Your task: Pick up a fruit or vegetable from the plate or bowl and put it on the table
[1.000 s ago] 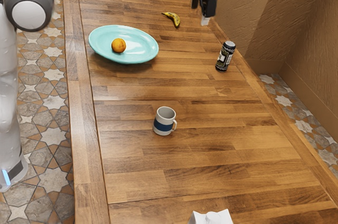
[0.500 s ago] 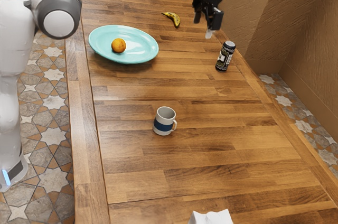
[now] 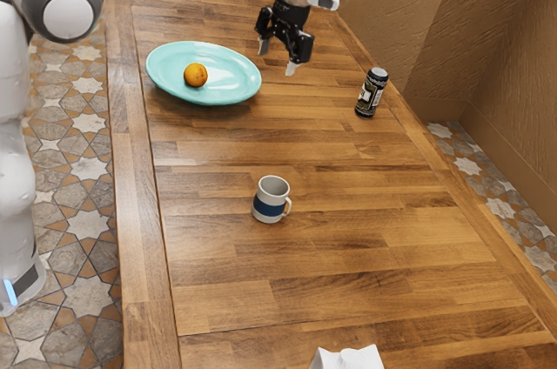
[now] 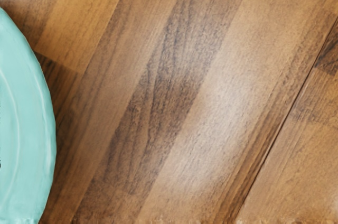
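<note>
Your claw (image 3: 278,57) is spread, fingertips pointing down, over the table (image 3: 392,212) near the plate (image 3: 231,84), on its side toward the exterior view's right. Your arm (image 3: 66,2) reaches in from the exterior view's upper left. Hand camera faces the table beside the plate. Orange (image 3: 196,76) sits on the plate, apart from your claw.

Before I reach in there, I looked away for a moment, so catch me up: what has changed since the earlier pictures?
My black two-finger hand has moved toward the exterior view's left, closer to the turquoise plate. Nothing was visibly taken or let go. The round orange fruit on the plate, the white mug with a blue band and the black labelled can stayed put.
</note>
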### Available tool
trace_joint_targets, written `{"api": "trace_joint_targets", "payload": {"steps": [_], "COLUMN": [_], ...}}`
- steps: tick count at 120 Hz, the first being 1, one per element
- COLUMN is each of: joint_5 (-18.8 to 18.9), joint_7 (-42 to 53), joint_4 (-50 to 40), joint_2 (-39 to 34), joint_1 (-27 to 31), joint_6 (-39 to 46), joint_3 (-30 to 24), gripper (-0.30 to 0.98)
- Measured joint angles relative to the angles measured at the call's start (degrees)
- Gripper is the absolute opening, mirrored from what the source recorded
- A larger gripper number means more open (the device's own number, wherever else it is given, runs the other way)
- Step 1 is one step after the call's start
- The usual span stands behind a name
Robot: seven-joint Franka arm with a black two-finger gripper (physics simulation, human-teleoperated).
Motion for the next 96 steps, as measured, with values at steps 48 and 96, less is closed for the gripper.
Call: {"api": "trace_joint_targets", "payload": {"steps": [48, 96], "joint_5": [3.5, 2.8], "joint_7": [-2.1, -2.0], "joint_4": [-9.0, -9.6], "joint_2": [-4.0, 1.2], "joint_1": [2.4, 13.8], "joint_6": [8.1, 10.8], "joint_3": [11.0, 11.4], "gripper": [0.69, 0.69]}}
